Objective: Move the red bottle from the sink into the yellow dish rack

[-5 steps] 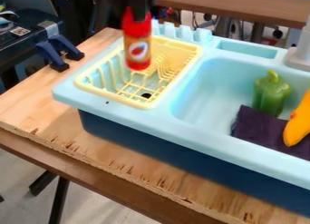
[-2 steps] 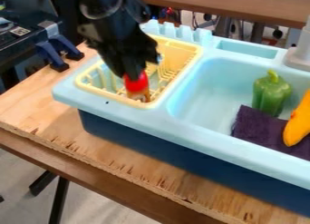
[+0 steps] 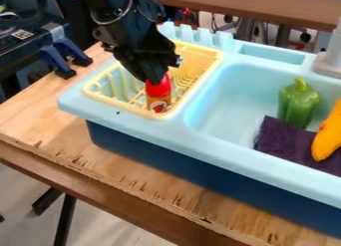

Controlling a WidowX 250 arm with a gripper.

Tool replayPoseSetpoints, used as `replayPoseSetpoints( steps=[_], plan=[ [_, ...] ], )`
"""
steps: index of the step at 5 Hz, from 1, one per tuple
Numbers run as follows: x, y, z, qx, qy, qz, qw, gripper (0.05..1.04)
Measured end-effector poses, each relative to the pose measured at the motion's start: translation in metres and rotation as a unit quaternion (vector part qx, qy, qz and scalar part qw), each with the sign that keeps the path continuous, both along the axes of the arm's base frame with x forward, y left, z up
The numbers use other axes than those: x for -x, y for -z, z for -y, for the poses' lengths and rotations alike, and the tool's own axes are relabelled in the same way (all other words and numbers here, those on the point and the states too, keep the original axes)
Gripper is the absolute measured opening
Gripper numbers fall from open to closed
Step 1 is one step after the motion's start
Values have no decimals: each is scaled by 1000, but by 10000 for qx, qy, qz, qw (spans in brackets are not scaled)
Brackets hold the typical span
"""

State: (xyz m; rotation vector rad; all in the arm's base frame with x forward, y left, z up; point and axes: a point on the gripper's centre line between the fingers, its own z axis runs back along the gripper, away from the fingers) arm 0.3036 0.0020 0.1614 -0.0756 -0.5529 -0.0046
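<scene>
The light-brown plywood table (image 3: 143, 192) has a rough, splintered front edge and a darker brown board running below it. Directly on the plywood stands a rectangular plastic toy sink unit (image 3: 226, 133), pale blue on top, dark navy around its base.

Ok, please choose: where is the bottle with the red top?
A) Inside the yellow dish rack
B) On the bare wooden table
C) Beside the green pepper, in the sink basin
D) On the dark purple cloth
A: the bottle is within the sides of the yellow dish rack, with the gripper at its red top.
</scene>
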Motion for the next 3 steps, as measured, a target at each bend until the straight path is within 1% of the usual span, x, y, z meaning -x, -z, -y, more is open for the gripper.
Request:
replayPoseSetpoints(
  steps=[1,2,3],
  plan=[
    [5,-2,-5,132,-118,-66,9998,645],
    [16,-37,-5,239,-370,445,9980,945],
    [22,-73,-3,83,-528,833,9951,1006]
  ],
)
